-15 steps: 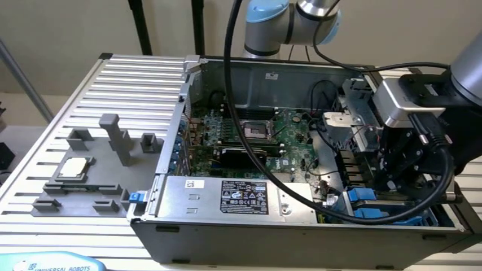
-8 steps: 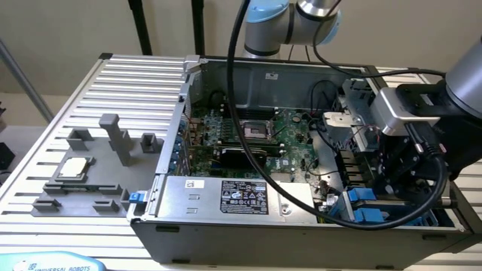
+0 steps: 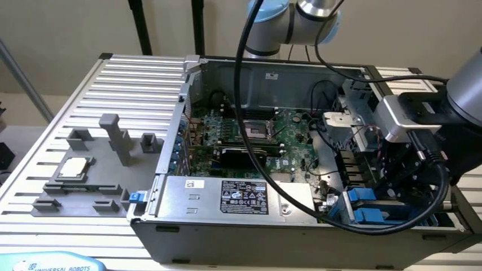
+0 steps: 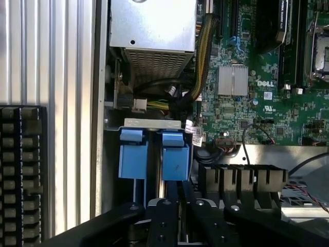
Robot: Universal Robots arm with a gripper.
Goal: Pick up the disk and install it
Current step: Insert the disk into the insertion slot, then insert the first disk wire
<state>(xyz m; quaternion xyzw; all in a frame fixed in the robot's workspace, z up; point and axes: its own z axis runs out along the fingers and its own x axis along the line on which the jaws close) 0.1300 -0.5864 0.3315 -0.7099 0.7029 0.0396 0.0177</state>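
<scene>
The disk shows as a bright blue plastic frame [image 4: 175,154] standing on edge in the drive bay at the corner of the open computer case [image 3: 173,169]. In the exterior view its blue frame [image 3: 362,195] sits low on that view's right. My gripper [image 4: 179,188] hangs right over it, its black fingers [image 4: 163,216] drawn close together on the blue frame's near end. From the exterior view the gripper [image 3: 391,192] is a dark mass inside the case's right end. The disk's metal body and label are hidden. A second blue frame [image 4: 133,154] stands beside it.
The silver power supply [image 3: 233,195] and a bundle of cables [image 4: 169,95] lie close to the bay. The green motherboard [image 3: 249,130] fills the case floor. A grey fixture [image 3: 83,180] on the slatted table holds a small square processor chip [image 3: 73,166].
</scene>
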